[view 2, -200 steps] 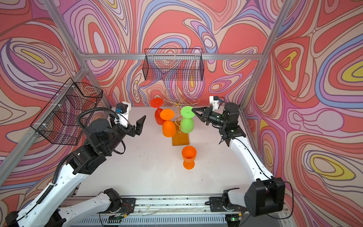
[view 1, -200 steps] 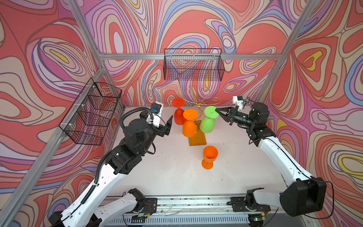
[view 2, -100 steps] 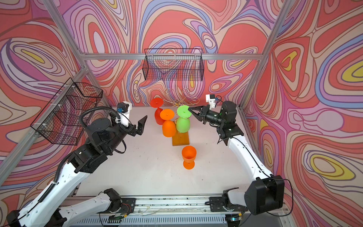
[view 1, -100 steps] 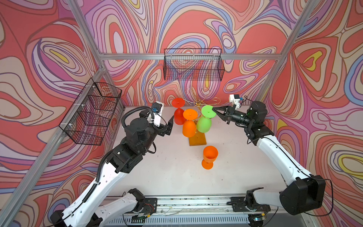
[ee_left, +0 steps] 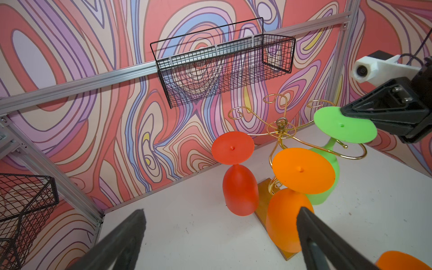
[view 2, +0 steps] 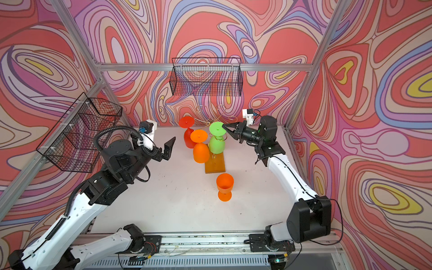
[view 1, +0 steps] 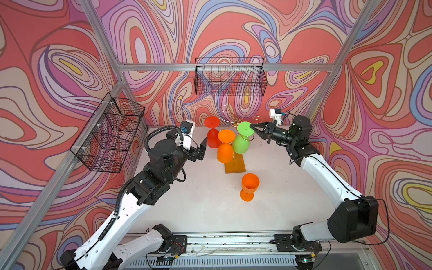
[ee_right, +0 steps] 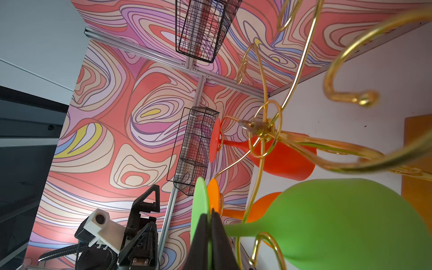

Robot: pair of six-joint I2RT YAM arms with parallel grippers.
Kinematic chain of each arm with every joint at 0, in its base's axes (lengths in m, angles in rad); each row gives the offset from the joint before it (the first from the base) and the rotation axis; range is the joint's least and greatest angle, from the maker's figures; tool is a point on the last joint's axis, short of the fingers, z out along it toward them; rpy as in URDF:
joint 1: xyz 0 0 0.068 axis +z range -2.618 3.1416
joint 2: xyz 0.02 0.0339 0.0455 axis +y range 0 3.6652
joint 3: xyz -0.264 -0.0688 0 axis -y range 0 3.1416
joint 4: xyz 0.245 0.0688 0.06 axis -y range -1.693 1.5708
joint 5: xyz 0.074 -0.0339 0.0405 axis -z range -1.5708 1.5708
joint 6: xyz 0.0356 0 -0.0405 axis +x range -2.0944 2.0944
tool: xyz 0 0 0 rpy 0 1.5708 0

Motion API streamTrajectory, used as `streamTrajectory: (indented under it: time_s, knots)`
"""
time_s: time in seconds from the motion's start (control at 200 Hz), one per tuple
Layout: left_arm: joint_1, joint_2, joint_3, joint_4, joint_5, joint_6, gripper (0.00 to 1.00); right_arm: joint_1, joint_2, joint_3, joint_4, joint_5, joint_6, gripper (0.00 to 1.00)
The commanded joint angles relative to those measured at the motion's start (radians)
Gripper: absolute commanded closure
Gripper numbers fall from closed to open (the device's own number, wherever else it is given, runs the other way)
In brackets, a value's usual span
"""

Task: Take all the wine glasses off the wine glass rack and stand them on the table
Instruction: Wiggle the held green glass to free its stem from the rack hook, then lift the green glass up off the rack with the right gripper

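The green wine glass (view 1: 241,144) hangs bowl-down on the gold wine glass rack (view 1: 235,165), just above centre in both top views. The right gripper (view 1: 252,127) is clamped on its flat foot, probably to slide the stem off the hook; that arm reaches in nearly level from the right. The left gripper (ee_left: 221,217) hovers spread wide, empty, at centre left.

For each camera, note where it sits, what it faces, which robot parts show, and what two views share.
Both top views: overhead, looking down at the rack; left arm, right arm show.
Left wrist: behind the open left gripper, facing the rack.
Right wrist: behind the right gripper, shut on the green glass foot.
Both wrist views share the red glass.
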Motion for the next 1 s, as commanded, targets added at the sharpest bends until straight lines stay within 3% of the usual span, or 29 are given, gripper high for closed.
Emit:
streamTrajectory:
  time_s: [0.0, 0.255, 0.996]
  knots:
    - [0.005, -0.006, 0.025, 0.003, 0.005, -0.007, 0.0, 0.004, 0.004, 0.054, -0.047, 0.025, -0.074, 1.0]
    - [0.005, -0.01, 0.025, -0.007, 0.009, 0.0, 0.0, 0.0, -0.014, 0.101, -0.18, 0.075, -0.186, 1.0]
    - [0.007, -0.016, 0.033, -0.021, 0.035, 0.001, 0.0, -0.102, -0.134, 0.093, -0.302, 0.095, -0.243, 1.0]
